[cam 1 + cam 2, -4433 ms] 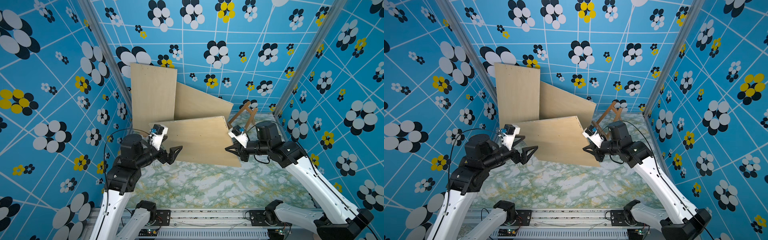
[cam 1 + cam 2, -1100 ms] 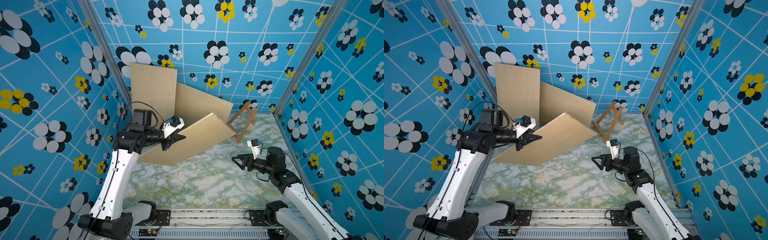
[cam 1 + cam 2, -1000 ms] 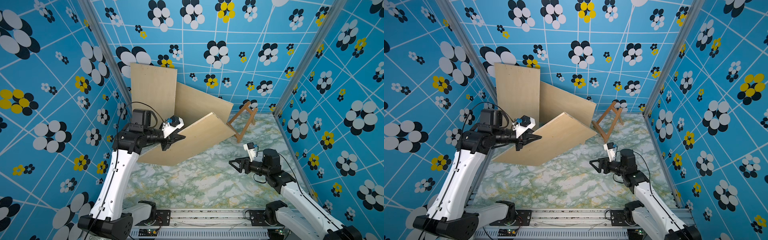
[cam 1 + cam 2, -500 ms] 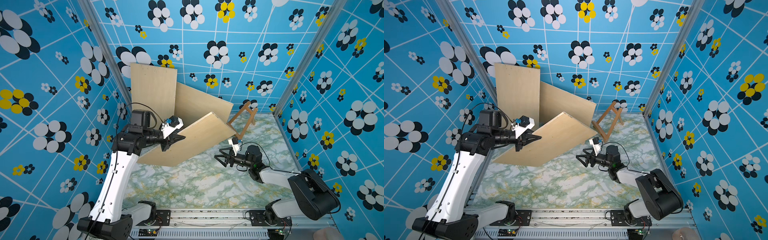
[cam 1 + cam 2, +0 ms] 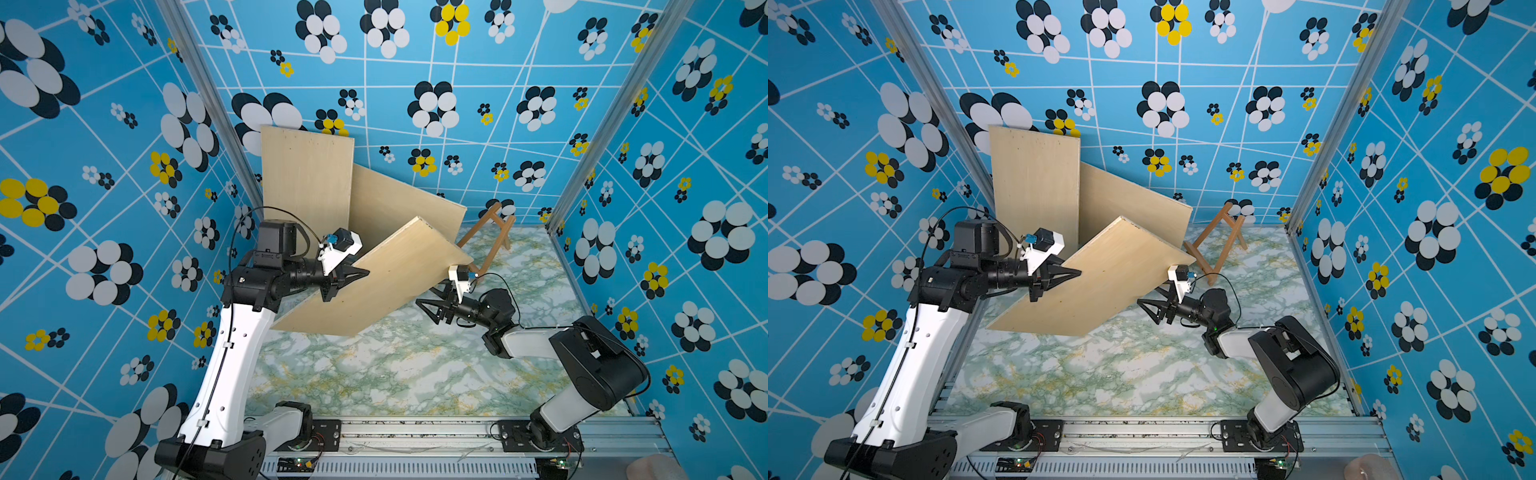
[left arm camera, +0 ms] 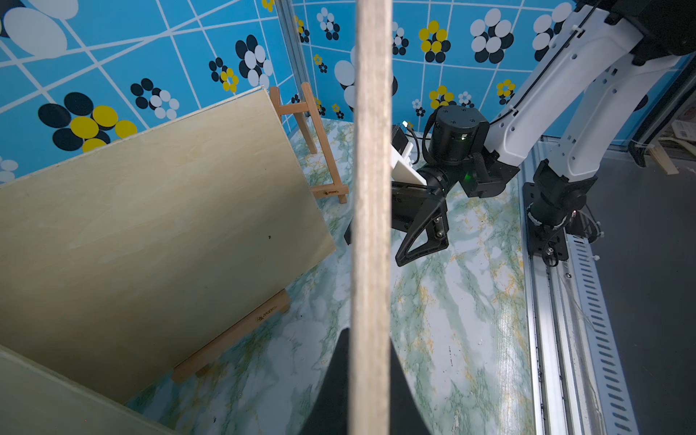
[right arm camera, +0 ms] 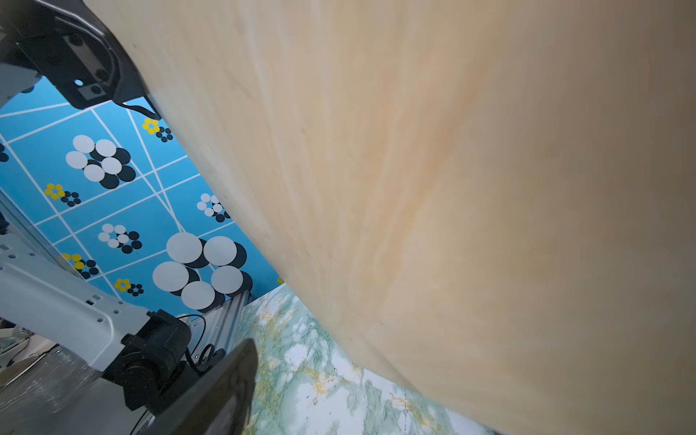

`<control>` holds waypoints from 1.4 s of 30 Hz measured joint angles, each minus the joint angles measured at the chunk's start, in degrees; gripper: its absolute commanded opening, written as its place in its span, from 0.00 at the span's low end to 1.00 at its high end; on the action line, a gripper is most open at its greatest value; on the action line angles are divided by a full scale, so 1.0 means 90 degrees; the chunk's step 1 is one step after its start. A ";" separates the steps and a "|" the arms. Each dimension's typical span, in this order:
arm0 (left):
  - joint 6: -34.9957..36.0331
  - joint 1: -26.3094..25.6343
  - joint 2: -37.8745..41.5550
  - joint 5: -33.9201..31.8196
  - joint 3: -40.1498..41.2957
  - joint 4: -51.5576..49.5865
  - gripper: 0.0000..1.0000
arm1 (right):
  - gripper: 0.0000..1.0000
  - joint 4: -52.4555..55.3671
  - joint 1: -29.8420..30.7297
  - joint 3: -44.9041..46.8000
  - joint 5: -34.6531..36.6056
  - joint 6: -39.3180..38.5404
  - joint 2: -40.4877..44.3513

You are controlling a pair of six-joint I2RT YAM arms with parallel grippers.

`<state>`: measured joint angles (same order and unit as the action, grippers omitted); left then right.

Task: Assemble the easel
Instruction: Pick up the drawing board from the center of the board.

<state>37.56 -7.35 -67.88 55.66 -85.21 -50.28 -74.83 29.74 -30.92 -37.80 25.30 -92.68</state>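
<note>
Small brown wooden A-frame easel (image 5: 494, 246) upright at the far right corner of the table, clear of both end effectors.

Stands on the green-and-white marbled table (image 5: 395, 374), close to the back wall, near the far corner of a pale rectangular plywood board (image 5: 386, 282) held tilted above the table. Clamped on that board's left edge: left end effector (image 5: 345, 283), jaws closed on the thin wood. Just under the board's lower right edge: right end effector (image 5: 429, 308), jaws spread wide, gripping nothing; contact with the board not clear. Leaning at the back wall: a tall upright plywood panel (image 5: 307, 183) and a slanted plywood panel (image 5: 399, 203).
</note>
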 measured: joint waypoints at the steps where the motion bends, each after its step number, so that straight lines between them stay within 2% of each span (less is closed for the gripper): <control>1: -0.0039 0.0017 0.0015 0.0017 0.0019 0.0039 0.00 | 0.92 -0.0002 0.0000 -0.0012 0.0019 0.0002 0.0002; 5: -0.0311 0.0044 0.0107 0.0109 0.0202 0.0359 0.00 | 0.88 0.0073 0.0017 -0.0017 0.0277 0.0151 0.0187; 10: -0.1202 0.0197 0.0554 0.0488 0.1015 0.1566 0.00 | 0.84 0.0588 -0.0024 -0.0010 0.0631 0.0342 0.0865; 19: -0.3449 0.0568 0.1054 0.1545 0.2897 0.4998 0.00 | 0.75 0.1797 -0.0197 -0.0010 0.0916 0.0401 0.2203; 28: -0.5260 0.0610 0.1071 0.2004 0.4391 0.8517 0.00 | 0.75 0.2958 -0.0204 -0.0007 0.1120 -0.0245 0.3177; 33: -0.5860 0.0658 0.0665 0.2271 0.4583 0.9758 0.00 | 0.75 0.3371 -0.0301 -0.0007 0.0894 -0.0476 0.3492; 42: -0.6268 0.0937 0.0100 0.2946 0.4512 1.0630 0.00 | 0.74 0.3509 -0.0420 0.0039 0.0291 -0.0544 0.3752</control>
<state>-18.85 1.08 -66.98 82.17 -44.60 45.39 -43.24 25.96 -30.57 -35.18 20.40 -58.92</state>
